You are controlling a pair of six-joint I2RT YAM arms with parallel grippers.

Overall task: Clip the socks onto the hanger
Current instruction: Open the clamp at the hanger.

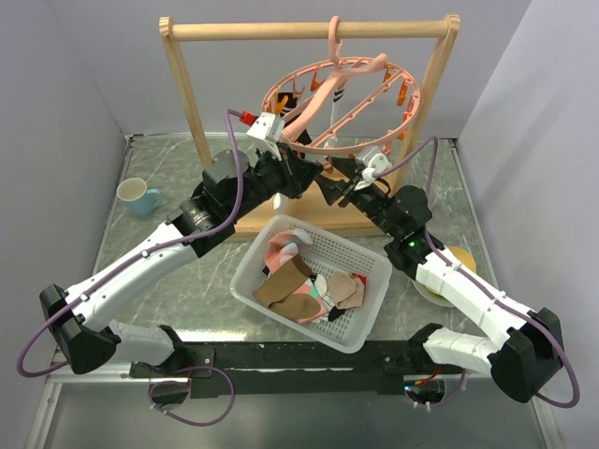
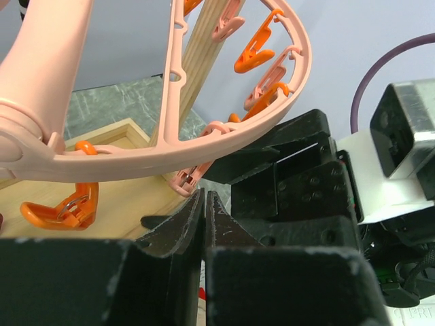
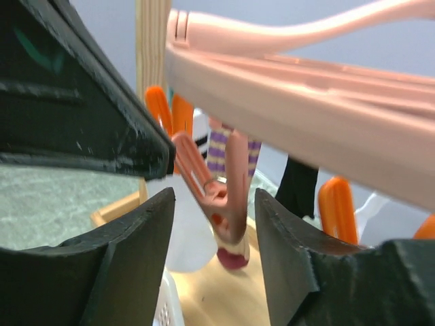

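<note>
L grip (image 2: 204, 198): fingers together, just under rim of round salmon-pink plastic ring hanger (image 1: 323, 84), hung on wooden rack (image 1: 309, 31) | R grip (image 3: 216, 195): fingers apart, either side of pink clip (image 3: 228, 204) | assorted fabric socks (image 1: 288, 286): mostly in white mesh basket (image 1: 360, 248)

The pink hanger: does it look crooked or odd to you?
Slightly: the hanger hangs tilted from the wooden bar, so its ring is not level. Nothing looks broken or spilled.
</note>
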